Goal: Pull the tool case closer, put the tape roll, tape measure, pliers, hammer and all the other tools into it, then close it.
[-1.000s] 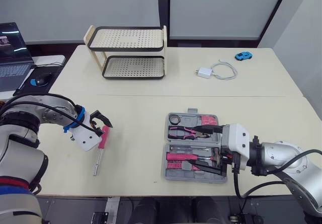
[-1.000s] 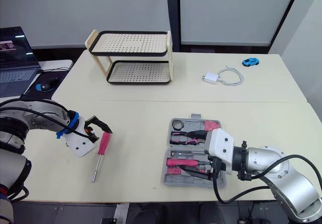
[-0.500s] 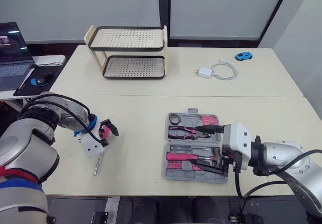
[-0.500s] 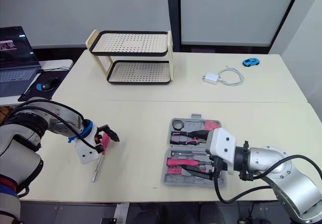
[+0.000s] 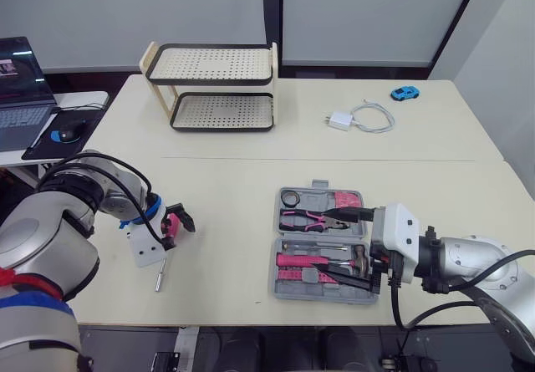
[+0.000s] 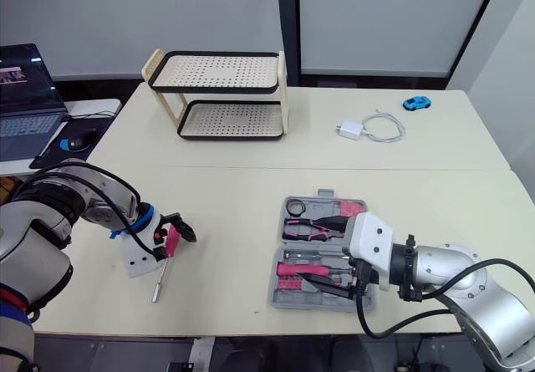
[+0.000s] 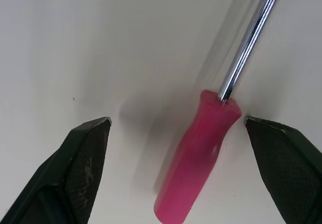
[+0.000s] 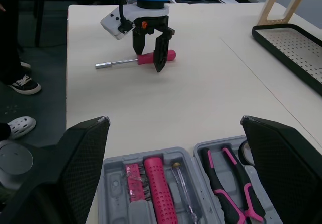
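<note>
At eight o'clock on the desk [image 5: 234, 180], the left hand [image 5: 177, 224] has dropped from beside the screwdriver [image 7: 193, 158] to straddle its handle, fingers apart and not yet pinching. The grasp looks to be the next step, since the screwdriver lies well apart from the tool case [image 5: 322, 247] at four o'clock. Over that open case the right hand [image 5: 344, 247] stays spread wide. The glossy pink plastic handle flares toward a chrome shaft. The case is grey moulded plastic, and the finger pads [image 7: 83, 156] are black and cross-hatched.
</note>
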